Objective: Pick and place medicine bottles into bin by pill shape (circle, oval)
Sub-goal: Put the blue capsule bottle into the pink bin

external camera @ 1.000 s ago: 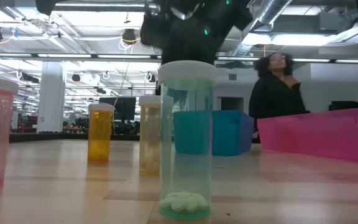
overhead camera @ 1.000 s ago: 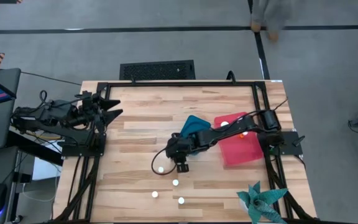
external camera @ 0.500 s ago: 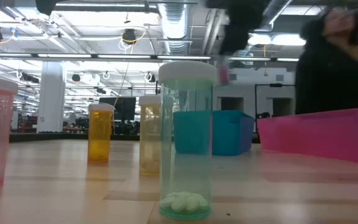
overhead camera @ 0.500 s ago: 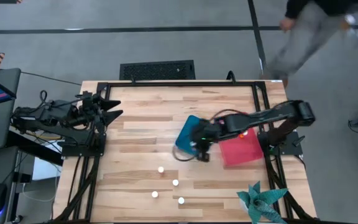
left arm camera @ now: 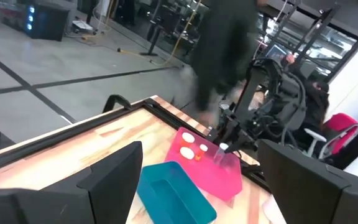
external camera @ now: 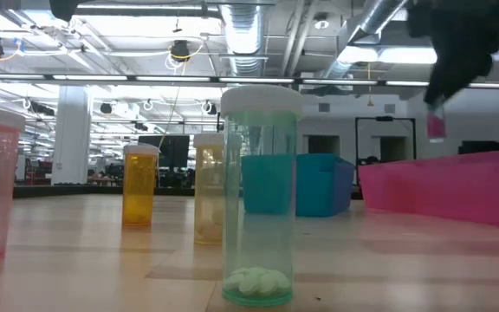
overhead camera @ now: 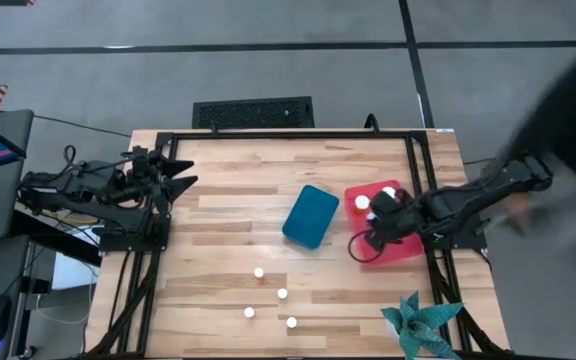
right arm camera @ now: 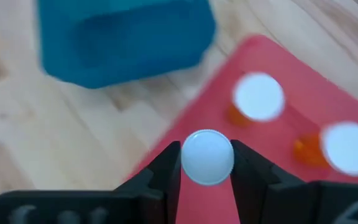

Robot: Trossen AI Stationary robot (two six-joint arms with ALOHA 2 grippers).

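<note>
Red bin (overhead camera: pixel 400 246) now lies under the right gripper (overhead camera: pixel 377 226) and its bottle (right arm camera: pixel 207 157).

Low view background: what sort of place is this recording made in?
Probably an open lab or industrial workspace: exposed ceiling ducts and strip lighting overhead, monitors on distant desks, and a wooden table on a black frame standing on a bare grey floor.

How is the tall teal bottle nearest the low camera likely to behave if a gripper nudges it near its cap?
The teal bottle would probably tip: it stands tall on a narrow base. It is likely light, with only a few white pills at the bottom. Once down, its round body may roll.
</note>
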